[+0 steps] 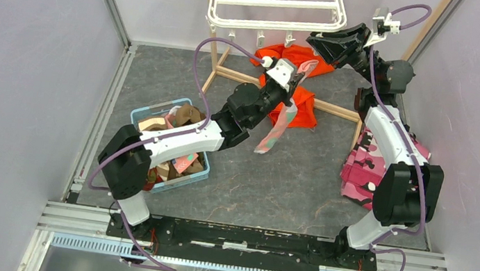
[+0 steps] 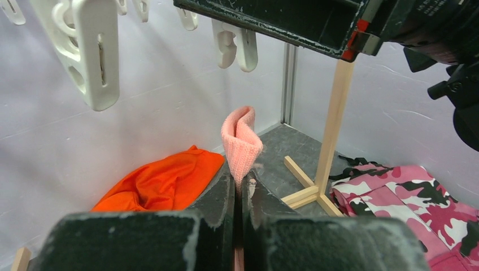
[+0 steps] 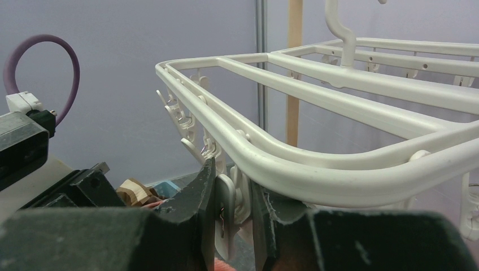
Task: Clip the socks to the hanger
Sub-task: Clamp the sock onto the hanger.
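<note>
Evidently, a pink sock (image 2: 242,141) is pinched at one end by the left tool (image 2: 239,179), dangling limp below the hanger (image 3: 316,169). Light and floppy, it is best held near that edge. A clip (image 3: 224,226) is squeezed by the right tool (image 3: 233,189).

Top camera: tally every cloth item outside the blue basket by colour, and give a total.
Orange garment: 1
Pink camouflage cloth: 1
Pink patched sock, hanging from the left gripper: 1
Total: 3
</note>
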`<state>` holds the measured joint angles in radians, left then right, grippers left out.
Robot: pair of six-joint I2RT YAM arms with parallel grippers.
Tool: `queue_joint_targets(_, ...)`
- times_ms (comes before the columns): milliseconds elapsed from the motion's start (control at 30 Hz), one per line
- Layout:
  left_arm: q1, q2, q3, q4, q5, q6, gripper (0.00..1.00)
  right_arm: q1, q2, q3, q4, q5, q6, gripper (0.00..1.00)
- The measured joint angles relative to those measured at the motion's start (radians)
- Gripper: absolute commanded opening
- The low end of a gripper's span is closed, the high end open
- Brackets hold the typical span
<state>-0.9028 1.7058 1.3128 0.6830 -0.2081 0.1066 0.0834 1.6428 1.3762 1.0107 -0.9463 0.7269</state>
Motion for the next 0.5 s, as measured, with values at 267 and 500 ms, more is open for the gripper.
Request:
queue_joint_targets(267, 0.000, 0.049, 0.073, -0.001, -0.017, 0.000, 0.02, 0.000, 0.000, 0.000, -0.003, -0.006, 0.000, 0.00)
queue_joint_targets(500, 0.000, 0.076, 0.135, -0.023, -0.031, 0.000, 0.02, 0.000, -0.001, 0.000, -0.004, -0.015, 0.000, 0.00)
